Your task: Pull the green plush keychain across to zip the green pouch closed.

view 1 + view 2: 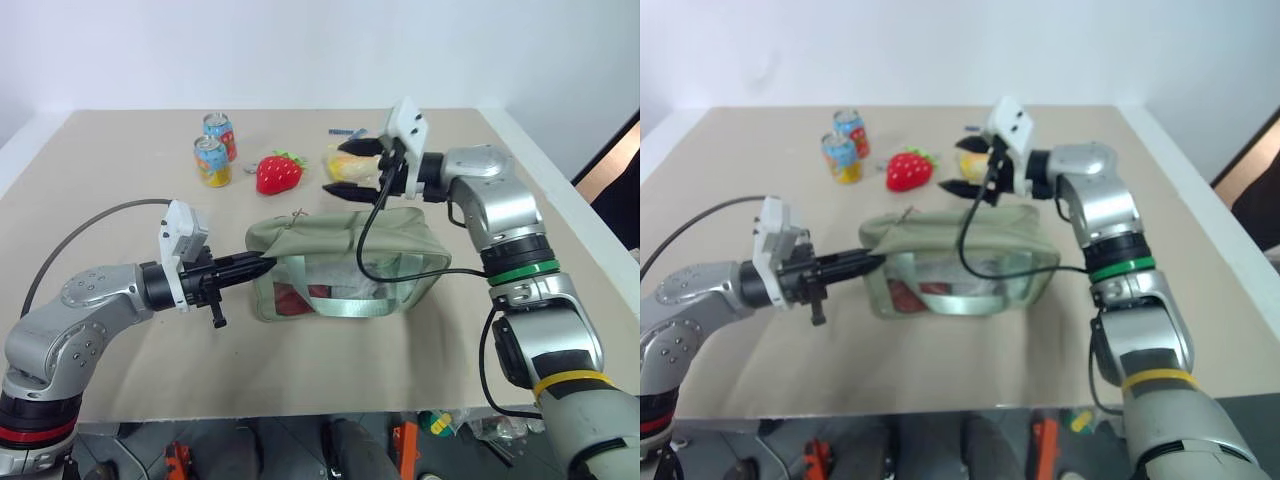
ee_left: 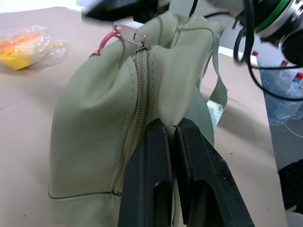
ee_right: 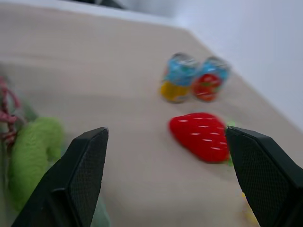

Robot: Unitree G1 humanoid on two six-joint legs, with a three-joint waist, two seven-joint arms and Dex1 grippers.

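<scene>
A tan table carries a boxy green pouch near its middle, lying on its side with a clear panel and a pale strap facing the camera. The left gripper reaches in level from the left and is clamped shut on the pouch's near end; its wrist view shows the two black fingers pinching a fold of sage fabric just beside the zipper, a seam the head views do not resolve, along with the metal zipper pull and a pink cord at the far end of the track. The right gripper hangs above the pouch's far edge with its jaws spread wide and nothing between them. Its wrist view picks up the green plush keychain, a fuzzy lime ring lying just off one finger and apart from it, next to a pink and white cord; the head views do not let the ring be made out. Behind the pouch rest a red plush strawberry, well apart from it, and two small drink cans standing side by side near the strawberry. A yellow packet lies just behind the right gripper.
</scene>
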